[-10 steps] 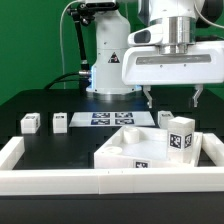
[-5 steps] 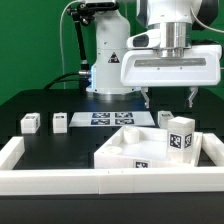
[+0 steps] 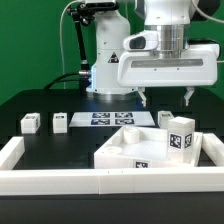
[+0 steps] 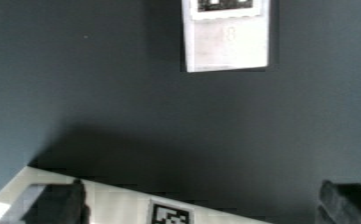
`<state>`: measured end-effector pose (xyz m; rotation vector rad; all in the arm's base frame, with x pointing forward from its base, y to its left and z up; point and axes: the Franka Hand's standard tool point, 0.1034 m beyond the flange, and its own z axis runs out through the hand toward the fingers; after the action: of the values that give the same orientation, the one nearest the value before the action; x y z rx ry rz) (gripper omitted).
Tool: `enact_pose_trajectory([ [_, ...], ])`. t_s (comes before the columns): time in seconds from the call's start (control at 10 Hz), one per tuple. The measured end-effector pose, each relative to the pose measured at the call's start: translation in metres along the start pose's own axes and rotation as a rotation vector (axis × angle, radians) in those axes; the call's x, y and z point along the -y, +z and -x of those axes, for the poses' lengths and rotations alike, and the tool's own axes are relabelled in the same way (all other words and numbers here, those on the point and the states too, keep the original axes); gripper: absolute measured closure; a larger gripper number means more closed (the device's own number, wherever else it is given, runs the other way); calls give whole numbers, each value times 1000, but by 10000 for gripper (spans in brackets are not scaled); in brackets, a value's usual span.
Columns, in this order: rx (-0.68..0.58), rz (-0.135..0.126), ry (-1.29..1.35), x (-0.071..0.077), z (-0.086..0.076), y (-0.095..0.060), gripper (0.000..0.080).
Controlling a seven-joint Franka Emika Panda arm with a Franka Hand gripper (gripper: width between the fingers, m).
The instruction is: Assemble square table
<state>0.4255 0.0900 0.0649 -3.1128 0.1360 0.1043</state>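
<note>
Hovers above the dark table with the gripper (image 3: 170, 98) spread wide and empty, probably lining up a leg pick. Finds the square table slab (image 3: 135, 148) close by the low white wall (image 3: 100, 182), seemingly braced for assembly. Spots loose leg posts (image 3: 30, 123) at the exterior view's left.

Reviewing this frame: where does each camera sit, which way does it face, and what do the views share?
Exterior view: off the arm, opposite the robot's base, looking across the square table toward it; the arm and open gripper show.
Wrist view: on the wrist, looking down at the black tabletop and a leg post; only dark fingertips show.
Shared: the gripper and black tabletop; probably that leg post too.
</note>
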Motion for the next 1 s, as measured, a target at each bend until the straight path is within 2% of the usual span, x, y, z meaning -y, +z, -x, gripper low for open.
enact_pose_trajectory([
  [0.2, 180, 7, 16, -2, 8, 3, 150],
  [0.3, 239, 12, 28, -5, 3, 6, 150],
  [0.4, 268, 14, 32, -6, 4, 7, 150],
  [0.5, 340, 11, 42, -7, 11, 8, 150],
  [0.6, 400, 4, 46, -6, 11, 8, 150],
  [0.7, 411, -8, 19, -2, 8, 6, 150],
  [0.8, 381, -30, -1, 2, 6, 5, 150],
  [0.9, 353, -40, -8, 1, 6, 6, 150],
  [1.0, 350, -38, -8, 0, 7, 5, 150],
])
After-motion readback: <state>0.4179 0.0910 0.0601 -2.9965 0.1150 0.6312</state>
